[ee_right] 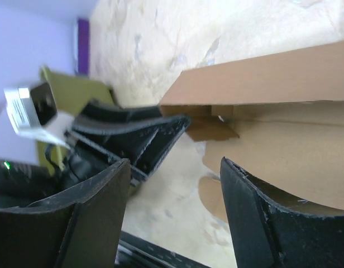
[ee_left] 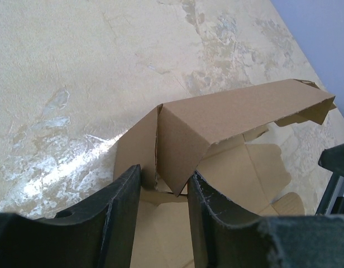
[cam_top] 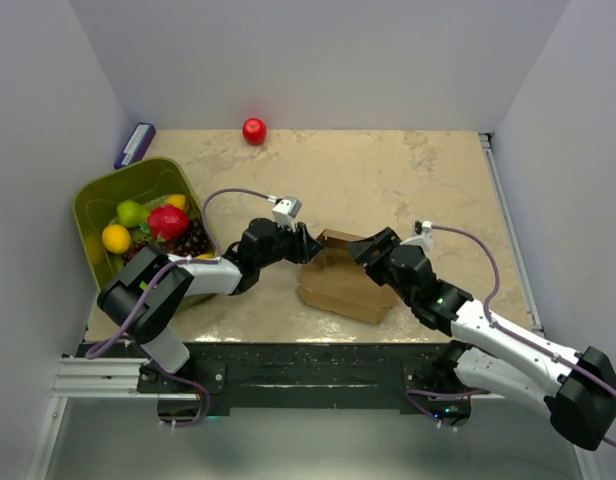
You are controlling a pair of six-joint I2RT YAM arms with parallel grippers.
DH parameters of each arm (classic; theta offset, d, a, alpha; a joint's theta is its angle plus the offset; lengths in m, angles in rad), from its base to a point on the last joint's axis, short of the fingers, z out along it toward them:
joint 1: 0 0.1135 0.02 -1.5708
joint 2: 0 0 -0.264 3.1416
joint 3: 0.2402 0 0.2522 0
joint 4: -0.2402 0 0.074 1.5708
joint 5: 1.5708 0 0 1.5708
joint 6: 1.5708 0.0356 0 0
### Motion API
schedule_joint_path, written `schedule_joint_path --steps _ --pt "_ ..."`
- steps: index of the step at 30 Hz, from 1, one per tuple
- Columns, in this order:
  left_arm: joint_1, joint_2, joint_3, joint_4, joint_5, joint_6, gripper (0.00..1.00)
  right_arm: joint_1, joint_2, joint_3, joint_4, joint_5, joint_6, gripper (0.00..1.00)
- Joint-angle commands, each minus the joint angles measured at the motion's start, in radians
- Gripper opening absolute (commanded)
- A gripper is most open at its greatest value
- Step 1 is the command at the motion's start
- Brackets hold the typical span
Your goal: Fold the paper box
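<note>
The paper box point(cam_top: 340, 280) is brown cardboard, partly folded, at the table's near middle, with one wall raised and flaps loose. My left gripper point(cam_top: 310, 246) is at its left end. In the left wrist view the box point(ee_left: 228, 120) has a folded flap whose pointed corner dips between my fingers point(ee_left: 124, 218); the left gripper point(ee_left: 163, 180) is part shut, with the corner against its right finger. My right gripper point(cam_top: 368, 250) is at the box's top right. In the right wrist view it point(ee_right: 175, 167) is wide open and empty, with the box point(ee_right: 283, 100) beside its right finger.
An olive-green bin point(cam_top: 98, 205) with several fruits stands at the left, close to the left arm. A red ball-like fruit point(cam_top: 254, 130) lies at the far edge. A purple object point(cam_top: 135, 143) lies at the far left corner. White walls enclose the table.
</note>
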Motion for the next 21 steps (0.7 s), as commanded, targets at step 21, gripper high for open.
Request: schedule_joint_path --steps 21 --pt "-0.021 -0.035 0.029 -0.086 -0.039 0.022 0.42 -0.055 0.108 -0.098 0.218 0.383 0.386 0.51"
